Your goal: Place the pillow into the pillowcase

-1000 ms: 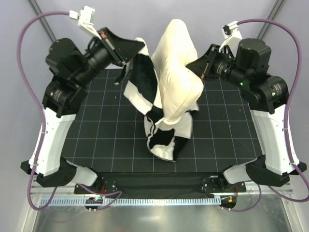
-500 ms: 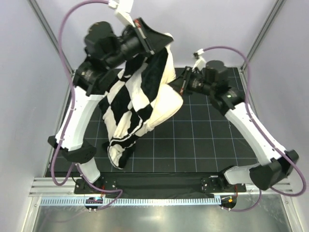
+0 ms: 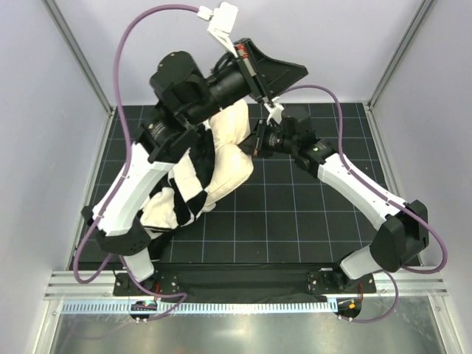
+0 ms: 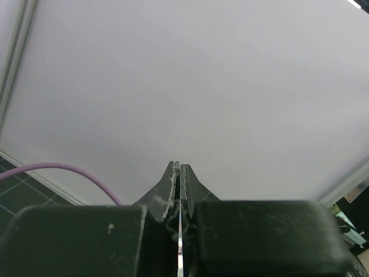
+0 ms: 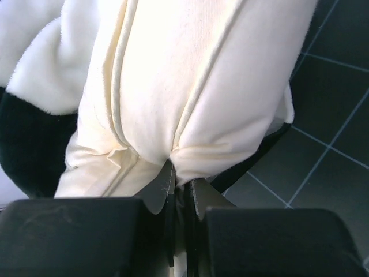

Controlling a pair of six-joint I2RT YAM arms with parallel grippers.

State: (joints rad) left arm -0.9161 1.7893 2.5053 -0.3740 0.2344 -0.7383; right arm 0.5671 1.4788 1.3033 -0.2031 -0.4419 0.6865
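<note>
Right gripper [image 5: 181,180]: jaws nearly shut, pinching a bunched fold of the pillow [image 5: 190,75] at its edge seam; cream fabric puckers right at the tips. Left gripper [image 4: 179,173]: jaws pressed together, nothing between them, raised high and aimed at the right-hand wall, holding no cloth.

Pillow lies straight ahead of the right fingertips and hangs away from them. In the top view the right gripper [image 3: 259,140] has the upper-right end of the pillow [image 3: 228,151]. The long axis runs diagonally from that grip down-left toward the left arm's base.

Pillowcase [image 3: 184,193] is wrapped around the lower-left part of the pillow. Its checked cloth is bunched there over the mat [image 3: 310,221] and partly hidden under the left arm [image 3: 140,184]. In the wrist view a plush white and black edge sits just left of the cream fabric. The cream upper end is bare, so by judgement the insertion is only partly done.

The right arm is the one on the pillow. The left gripper is well apart from both cloths, above them. Likely next need: the left comes down to the pillowcase rim, which lies down-left of the right grip, and pulls it along the long axis toward the held end. Rim position under the arm is not clear
</note>
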